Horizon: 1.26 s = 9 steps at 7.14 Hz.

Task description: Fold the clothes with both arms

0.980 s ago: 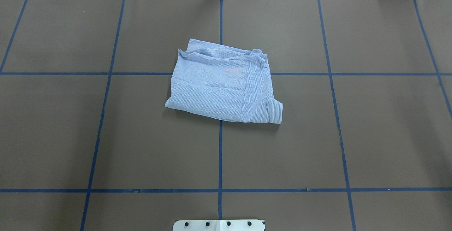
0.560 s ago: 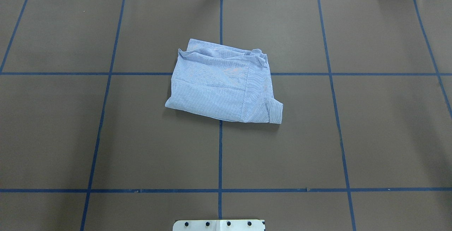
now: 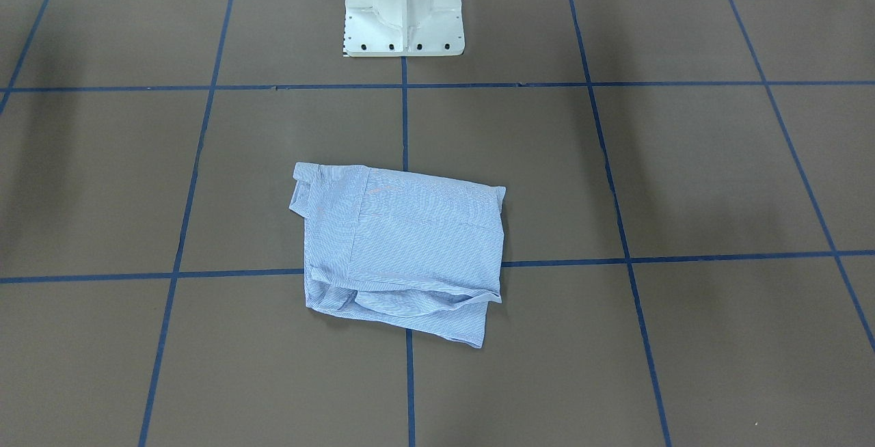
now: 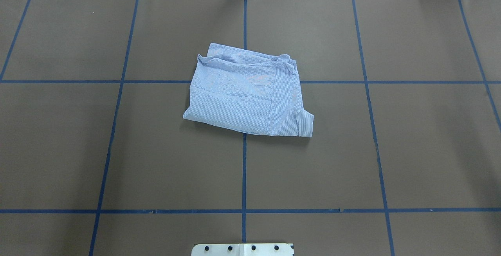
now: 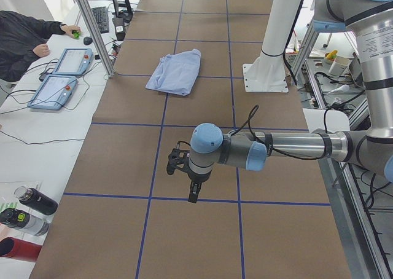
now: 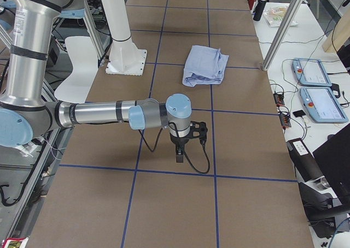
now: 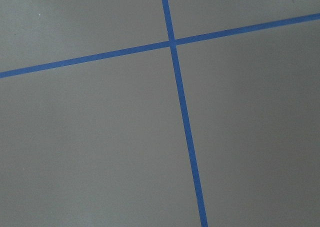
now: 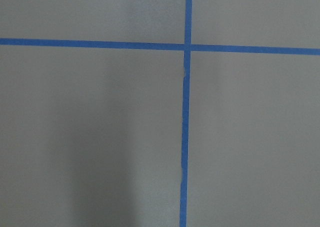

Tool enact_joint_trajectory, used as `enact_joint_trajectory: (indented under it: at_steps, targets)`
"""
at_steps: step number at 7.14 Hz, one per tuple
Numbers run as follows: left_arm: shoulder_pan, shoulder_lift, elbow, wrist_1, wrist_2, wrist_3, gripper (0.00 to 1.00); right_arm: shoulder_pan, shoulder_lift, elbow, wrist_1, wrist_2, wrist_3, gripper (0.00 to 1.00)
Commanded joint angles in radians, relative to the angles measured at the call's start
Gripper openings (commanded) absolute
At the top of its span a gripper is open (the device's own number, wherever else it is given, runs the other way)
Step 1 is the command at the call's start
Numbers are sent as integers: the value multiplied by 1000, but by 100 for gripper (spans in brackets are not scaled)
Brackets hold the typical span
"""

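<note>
Table (image 5: 116,162): shirt (image 5: 176,73) far from left tool (image 5: 193,197)

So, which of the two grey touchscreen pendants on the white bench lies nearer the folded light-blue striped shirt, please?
The grey pendant beside the aluminium post, almost level with the shirt; the other pendant lies farther off.

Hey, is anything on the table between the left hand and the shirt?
Nothing visible. In the left side view the left hand hangs above the brown table, and the folded shirt lies farther along it; only flat blue tape lines cross the stretch between.
</note>
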Motion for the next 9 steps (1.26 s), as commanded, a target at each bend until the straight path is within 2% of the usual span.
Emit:
enact_joint_trajectory:
  at_steps: [1,9]
  targets:
    - [1,0,3,2,0,0,100,0,-1,0,-2,0,2,100]
    - [1,14,5,2,-2,0,100,0,0,3,0,2,2,100]
